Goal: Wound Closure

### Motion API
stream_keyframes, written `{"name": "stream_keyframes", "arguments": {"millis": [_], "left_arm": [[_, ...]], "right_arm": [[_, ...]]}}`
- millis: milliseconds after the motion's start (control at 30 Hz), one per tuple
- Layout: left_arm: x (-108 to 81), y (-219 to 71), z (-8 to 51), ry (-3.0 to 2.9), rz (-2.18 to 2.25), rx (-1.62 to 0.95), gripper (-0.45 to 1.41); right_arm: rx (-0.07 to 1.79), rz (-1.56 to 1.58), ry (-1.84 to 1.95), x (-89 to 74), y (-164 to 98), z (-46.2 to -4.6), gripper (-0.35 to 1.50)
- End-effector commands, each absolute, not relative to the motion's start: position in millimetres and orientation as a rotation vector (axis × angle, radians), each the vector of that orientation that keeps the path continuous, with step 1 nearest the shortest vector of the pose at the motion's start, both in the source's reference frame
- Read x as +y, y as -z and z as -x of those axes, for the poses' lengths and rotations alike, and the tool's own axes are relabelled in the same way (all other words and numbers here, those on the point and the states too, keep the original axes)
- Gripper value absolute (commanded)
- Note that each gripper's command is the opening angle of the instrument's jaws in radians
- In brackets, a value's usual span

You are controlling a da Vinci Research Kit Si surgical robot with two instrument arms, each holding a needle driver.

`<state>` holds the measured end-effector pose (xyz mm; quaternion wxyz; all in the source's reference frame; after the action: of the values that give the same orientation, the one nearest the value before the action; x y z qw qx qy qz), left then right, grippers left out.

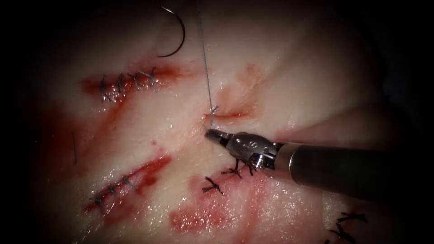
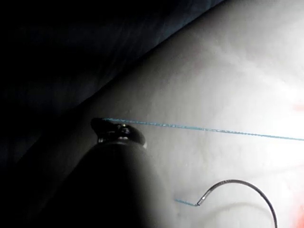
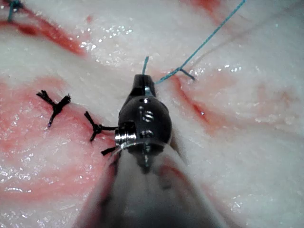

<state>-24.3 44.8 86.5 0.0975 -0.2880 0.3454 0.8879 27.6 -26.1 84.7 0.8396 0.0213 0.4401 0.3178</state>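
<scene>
A: Largest first. The tissue (image 1: 316, 81) lies pale and wet, streaked with red fluid (image 1: 199, 219). Several cuts are already stitched: one upper left (image 1: 129, 81), one lower left (image 1: 126, 183), plus dark knots (image 1: 212, 185) near the middle.

B: And the cut being worked?

A: The short red one at centre (image 1: 230, 113). A knot sits at its left end, and the thread (image 1: 205, 63) rises taut from there toward the top of the endoscope view.

B: Tools?

A: The right tool (image 1: 212, 134) comes in from the right, tip just below and left of that cut. Its jaws look closed on the short thread end at the knot; in the right wrist view (image 3: 142, 81) a teal tail sticks up out of the tip. I judge it anchors the short end.

B: Left tool?

A: In the left wrist view the left tool (image 2: 107, 126) is clamped on the long strand, which runs straight from it. The tautness suggests opposing pull on the knot.

B: Needle?

A: The needle (image 1: 177, 34) dangles above the tissue on its thread, upper left of the cut, held by neither tool and not in the tissue, I judge kept clear of the knot.
</scene>
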Motion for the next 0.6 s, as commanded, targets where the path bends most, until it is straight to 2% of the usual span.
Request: {"name": "stream_keyframes", "arguments": {"millis": [33, 600], "left_arm": [[46.2, -86.7, 24.9, -2.621, 0.858, 1.032, -0.45], [49.3, -89.2, 28.8, -2.62, 0.861, 1.074, -0.45]], "right_arm": [[0.935, -0.048, -0.666, -26.0, -84.9, -28.4, -0.35], [0.917, -0.111, -0.634, -29.8, -83.7, -30.6, -0.35]]}}
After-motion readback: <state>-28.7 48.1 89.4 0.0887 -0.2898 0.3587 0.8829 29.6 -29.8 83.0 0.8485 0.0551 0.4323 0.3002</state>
